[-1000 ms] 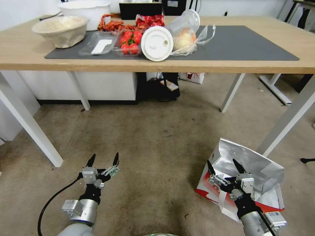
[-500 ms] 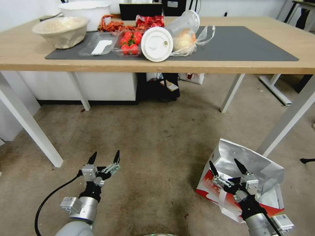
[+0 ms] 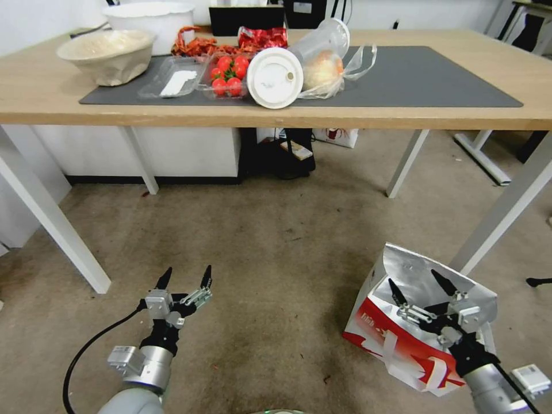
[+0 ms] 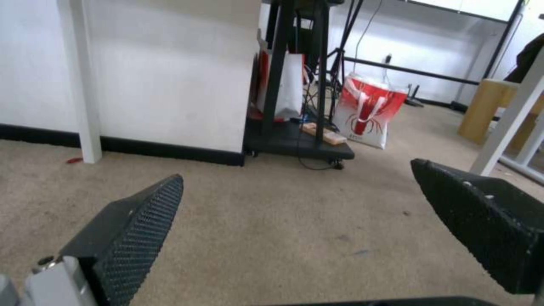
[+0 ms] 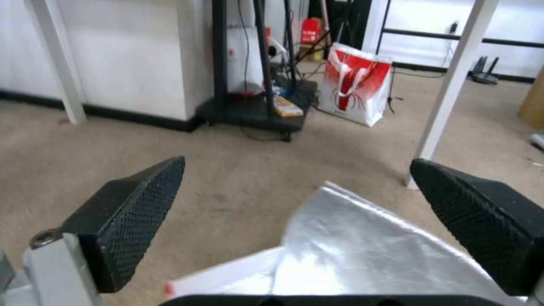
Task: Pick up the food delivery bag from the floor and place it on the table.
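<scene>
Right gripper (image 3: pixel 421 284) poised over bag, fingers spread wide, nothing held.
The boxy white-and-red foil-lined food delivery bag (image 3: pixel 402 339) is seen on the mottled brown carpet floor (image 3: pixel 276 241) beside a white leg of the light-wood table (image 3: pixel 34 86); the left gripper (image 3: pixel 185 277) is held open and empty, well apart.

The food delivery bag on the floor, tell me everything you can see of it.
The food delivery bag is a boxy white paper bag with red panels, white strap handles and crinkled silver foil lining. It sits on the floor, mouth open, beside a table leg. The right claw hovers open above its mouth, not touching it.
</scene>
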{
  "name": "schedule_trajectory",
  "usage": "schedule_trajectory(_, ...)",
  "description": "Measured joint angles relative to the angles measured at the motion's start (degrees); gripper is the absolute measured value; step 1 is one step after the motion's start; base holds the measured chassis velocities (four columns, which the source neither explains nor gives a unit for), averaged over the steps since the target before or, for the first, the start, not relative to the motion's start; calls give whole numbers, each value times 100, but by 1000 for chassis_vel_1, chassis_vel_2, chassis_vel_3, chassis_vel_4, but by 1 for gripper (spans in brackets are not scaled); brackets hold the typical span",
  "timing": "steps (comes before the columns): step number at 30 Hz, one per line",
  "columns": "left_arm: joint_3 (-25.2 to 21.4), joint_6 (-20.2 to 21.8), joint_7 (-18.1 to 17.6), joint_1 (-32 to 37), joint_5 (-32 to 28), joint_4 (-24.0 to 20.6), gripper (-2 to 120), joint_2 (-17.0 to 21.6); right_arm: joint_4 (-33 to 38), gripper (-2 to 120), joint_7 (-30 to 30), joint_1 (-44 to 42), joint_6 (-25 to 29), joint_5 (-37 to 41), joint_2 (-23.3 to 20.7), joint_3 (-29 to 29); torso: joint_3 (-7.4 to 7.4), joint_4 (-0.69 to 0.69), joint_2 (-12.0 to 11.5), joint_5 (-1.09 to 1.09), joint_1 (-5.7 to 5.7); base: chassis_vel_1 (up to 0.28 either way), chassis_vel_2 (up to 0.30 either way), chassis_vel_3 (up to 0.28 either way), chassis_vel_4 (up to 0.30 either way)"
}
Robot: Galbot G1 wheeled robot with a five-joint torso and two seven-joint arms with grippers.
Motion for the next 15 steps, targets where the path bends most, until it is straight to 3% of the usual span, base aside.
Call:
schedule_trajectory(7, 11, 1, -5, 1, 11, -19, 100, -4, -410, 100, -176, 162, -264, 380, -921, 448, 0, 0, 1, 0, 0, 0, 0, 0, 0)
schedule_trajectory(9, 12, 0, -7, 5, 15, -29, 100, -3, -797, 100, -709, 291, -493, 659, -1549, 699, 0, 0, 1, 0, 0, 0, 0, 0, 0)
schedule_trajectory(11, 11, 0, -9, 7, 16, -29, 100, 0, -893, 100, -872, 325, -525, 691, -1680, 752, 0, 0, 1, -1, 0, 0, 0, 0, 0)
schedule_trajectory(14, -5, -13, -12, 13, 16, -29, 100, 21, -1521, 100, -1717, 508, -584, 791, -2342, 886, 0, 0, 2, -1, 0, 0, 0, 0, 0)
schedule_trajectory(15, -5, -13, -12, 13, 16, -29, 100, 21, -1521, 100, -1717, 508, -584, 791, -2342, 886, 0, 0, 2, -1, 0, 0, 0, 0, 0)
